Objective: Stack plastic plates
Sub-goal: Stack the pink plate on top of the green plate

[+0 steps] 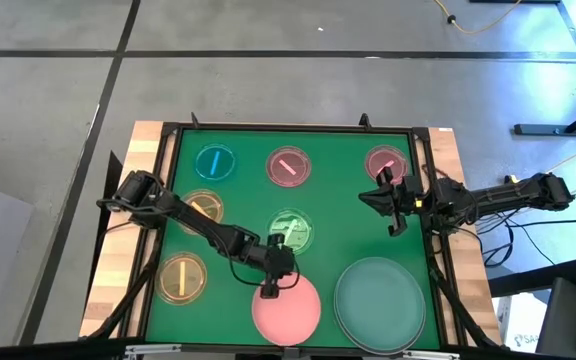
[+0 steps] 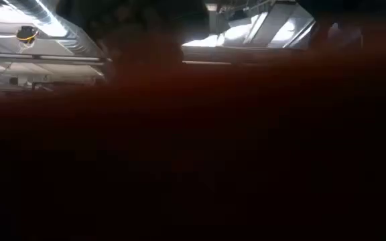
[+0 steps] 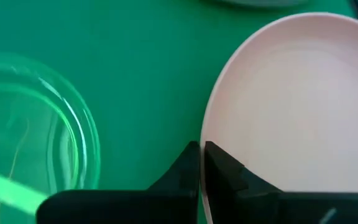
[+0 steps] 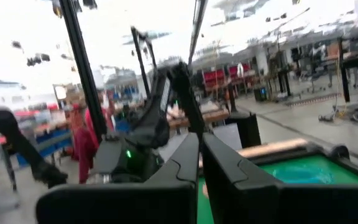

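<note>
Presently we logged the left gripper (image 1: 269, 291) at the far rim of the large pink plate (image 1: 290, 312), its jaws clenched on that rim — the left wrist view showed the fingers (image 3: 219, 167) pinching the edge. We judged the step to be the pickup of this plate; the next move called for lifting it clear and carrying it onto the large grey-green plate (image 1: 379, 303), which lay just beside the gripper, toward the right arm. The small green plate (image 1: 291, 231) sat just beyond the gripper; blue (image 1: 215, 162), two pink (image 1: 288, 167) (image 1: 384, 163) and two amber (image 1: 182, 277) (image 1: 203, 208) small plates lay farther off. The right gripper (image 1: 392, 205) hung near the far pink one — fingers drawn together on nothing. We read no writing or labels.
</note>
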You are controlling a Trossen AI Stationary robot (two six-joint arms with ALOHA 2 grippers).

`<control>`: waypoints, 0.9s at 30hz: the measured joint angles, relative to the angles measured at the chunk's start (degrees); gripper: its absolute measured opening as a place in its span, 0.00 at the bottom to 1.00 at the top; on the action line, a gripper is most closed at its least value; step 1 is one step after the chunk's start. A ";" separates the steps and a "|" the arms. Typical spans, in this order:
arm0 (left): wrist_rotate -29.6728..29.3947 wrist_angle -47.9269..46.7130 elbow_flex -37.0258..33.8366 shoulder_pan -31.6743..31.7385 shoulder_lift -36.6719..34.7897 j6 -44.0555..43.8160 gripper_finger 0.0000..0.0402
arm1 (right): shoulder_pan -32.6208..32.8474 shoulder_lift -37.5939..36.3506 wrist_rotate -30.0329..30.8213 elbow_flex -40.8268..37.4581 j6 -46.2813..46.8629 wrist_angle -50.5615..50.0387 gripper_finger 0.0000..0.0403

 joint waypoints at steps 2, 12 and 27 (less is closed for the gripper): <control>-0.68 2.08 0.00 0.67 0.00 0.57 0.01 | 0.00 -0.02 -0.08 -0.01 1.09 1.80 0.04; -2.86 20.60 0.00 5.41 -0.02 2.76 0.02 | -0.02 0.52 -1.10 -0.01 1.28 2.06 0.04; -5.90 33.69 7.11 8.88 7.97 10.06 0.02 | -0.02 0.48 0.63 -0.01 1.12 5.42 0.04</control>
